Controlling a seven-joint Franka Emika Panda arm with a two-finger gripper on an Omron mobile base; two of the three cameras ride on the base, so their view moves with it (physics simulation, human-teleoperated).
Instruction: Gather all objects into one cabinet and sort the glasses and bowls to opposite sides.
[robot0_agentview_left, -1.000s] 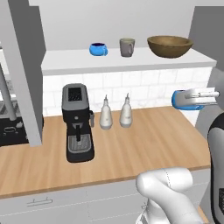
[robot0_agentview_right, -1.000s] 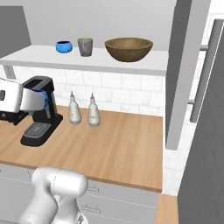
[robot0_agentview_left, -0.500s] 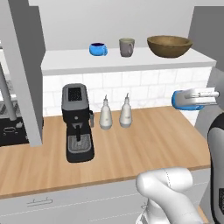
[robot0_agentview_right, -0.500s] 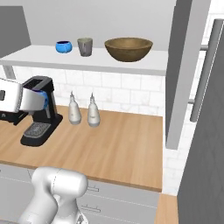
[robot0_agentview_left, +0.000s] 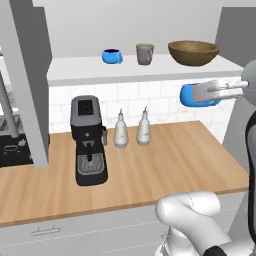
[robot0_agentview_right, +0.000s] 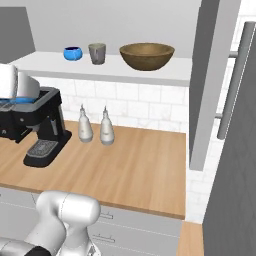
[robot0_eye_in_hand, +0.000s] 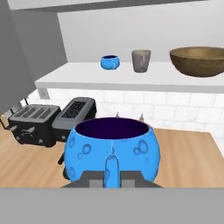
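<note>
My gripper (robot0_agentview_left: 216, 92) is shut on the handle of a small blue mug (robot0_agentview_left: 193, 96) and holds it in the air at the right, just below the level of the cabinet's white shelf board (robot0_agentview_left: 140, 71). From the hand view the mug (robot0_eye_in_hand: 112, 146) sits upright and close in front of the gripper (robot0_eye_in_hand: 112, 176). On the shelf stand a blue handled mug (robot0_agentview_left: 112, 56), a grey cup (robot0_agentview_left: 144, 53) and a wide brown wooden bowl (robot0_agentview_left: 193, 52), left to right. From the right base view these are the mug (robot0_agentview_right: 73, 53), cup (robot0_agentview_right: 97, 53) and wooden bowl (robot0_agentview_right: 147, 55).
On the wooden counter (robot0_agentview_left: 170, 160) stand a black coffee machine (robot0_agentview_left: 89, 142) and two pale bottles (robot0_agentview_left: 132, 130) against the tiled wall. A dark toaster (robot0_eye_in_hand: 31, 122) sits left of the machine. Grey cabinet door panels (robot0_agentview_left: 29, 85) (robot0_agentview_right: 207, 85) hang at both sides.
My gripper has risen a little with the blue mug and shifted slightly left, towards the shelf. The things on the shelf and counter have not moved.
</note>
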